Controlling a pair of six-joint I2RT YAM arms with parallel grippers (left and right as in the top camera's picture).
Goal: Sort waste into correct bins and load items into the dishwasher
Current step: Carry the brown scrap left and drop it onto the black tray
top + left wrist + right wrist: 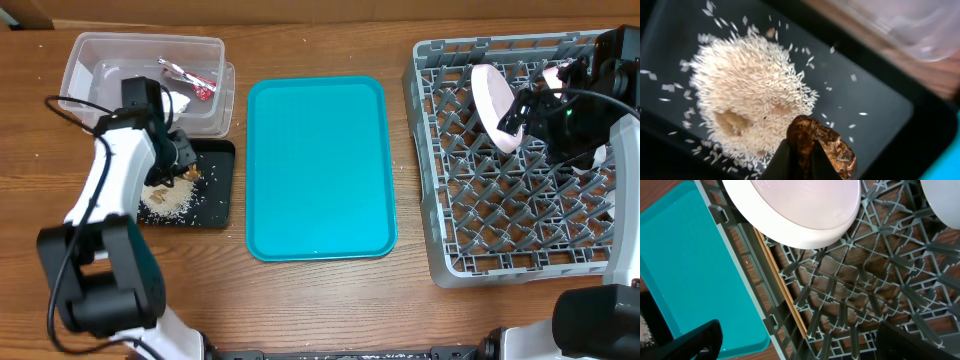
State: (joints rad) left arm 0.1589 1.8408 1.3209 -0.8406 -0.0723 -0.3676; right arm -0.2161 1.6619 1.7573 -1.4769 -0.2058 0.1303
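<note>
Brown, glossy food scrap (832,150) sits pinched at the tips of the left gripper (799,156), whose fingers are clenched on one side of it, so most of the lump bulges out beside them. Directly beneath the fingers lies the shallow black rectangular tray (880,115). The heap of loose whitish rice (747,90) is spread just ahead of the fingertips.

The grip looks off-centre. The scrap may stick to one pad on release, or swing out and fall towards the tray wall rather than onto the rice. Coming lower would likely plough the fingers through the grains and flick more of them over the rim. The clear plastic rectangular tub (110,60), which holds the red crinkled snack wrapper (195,82), lies just beyond the fingers, so a drift that way could put the scrap in the wrong bin.

The right gripper (802,341) is spread wide and holds nothing. It hovers over the grey pegged dish rack (850,290), with the round white plate (800,210) ahead of its fingers. A careless lift could nudge the plate off its pegs.
</note>
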